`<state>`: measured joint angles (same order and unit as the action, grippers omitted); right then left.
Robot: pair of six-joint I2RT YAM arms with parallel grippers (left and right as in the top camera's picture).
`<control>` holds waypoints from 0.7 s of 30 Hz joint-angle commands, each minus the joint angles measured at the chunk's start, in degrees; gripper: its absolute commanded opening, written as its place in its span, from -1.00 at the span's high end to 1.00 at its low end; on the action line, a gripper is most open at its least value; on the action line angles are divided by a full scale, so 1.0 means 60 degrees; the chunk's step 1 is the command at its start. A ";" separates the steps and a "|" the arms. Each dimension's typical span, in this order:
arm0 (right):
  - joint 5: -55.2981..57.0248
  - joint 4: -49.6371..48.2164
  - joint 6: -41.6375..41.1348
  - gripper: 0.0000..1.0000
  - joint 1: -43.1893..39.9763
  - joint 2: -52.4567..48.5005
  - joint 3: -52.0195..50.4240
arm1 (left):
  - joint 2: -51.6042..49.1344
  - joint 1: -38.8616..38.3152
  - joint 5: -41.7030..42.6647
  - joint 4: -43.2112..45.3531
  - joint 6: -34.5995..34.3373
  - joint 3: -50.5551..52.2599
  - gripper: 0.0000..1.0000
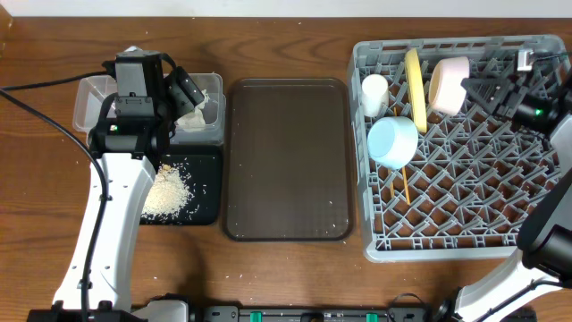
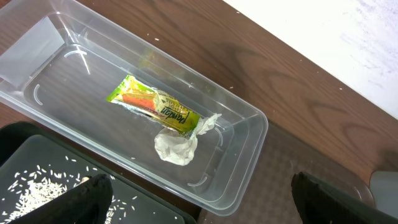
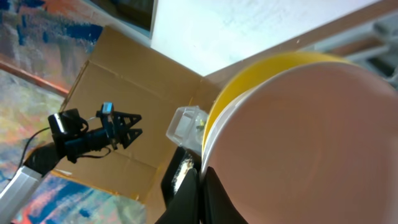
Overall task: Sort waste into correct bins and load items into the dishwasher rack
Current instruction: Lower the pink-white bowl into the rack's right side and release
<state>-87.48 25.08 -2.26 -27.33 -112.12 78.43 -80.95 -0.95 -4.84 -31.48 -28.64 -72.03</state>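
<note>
Gaping, the left tool (image 2: 202,186) overlooks a wrapper (image 2: 155,107) seemingly lettered "Pandan"; right tool (image 3: 200,186) shut.

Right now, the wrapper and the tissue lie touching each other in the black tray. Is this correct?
Not quite. The wrapper and the tissue do lie touching each other, but in the clear tub, not in the black tray, which holds rice crumbs. The left wrist view shows it.
</note>
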 commanded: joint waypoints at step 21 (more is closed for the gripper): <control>0.1552 0.0816 0.0419 -0.27 -0.0667 -0.0084 -0.0572 | -0.0051 0.0047 -0.0051 0.0007 0.0022 -0.0142 -0.89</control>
<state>-79.53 29.93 -0.16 -30.57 -112.12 75.24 -80.95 -0.95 -4.84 -31.46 -28.64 -72.03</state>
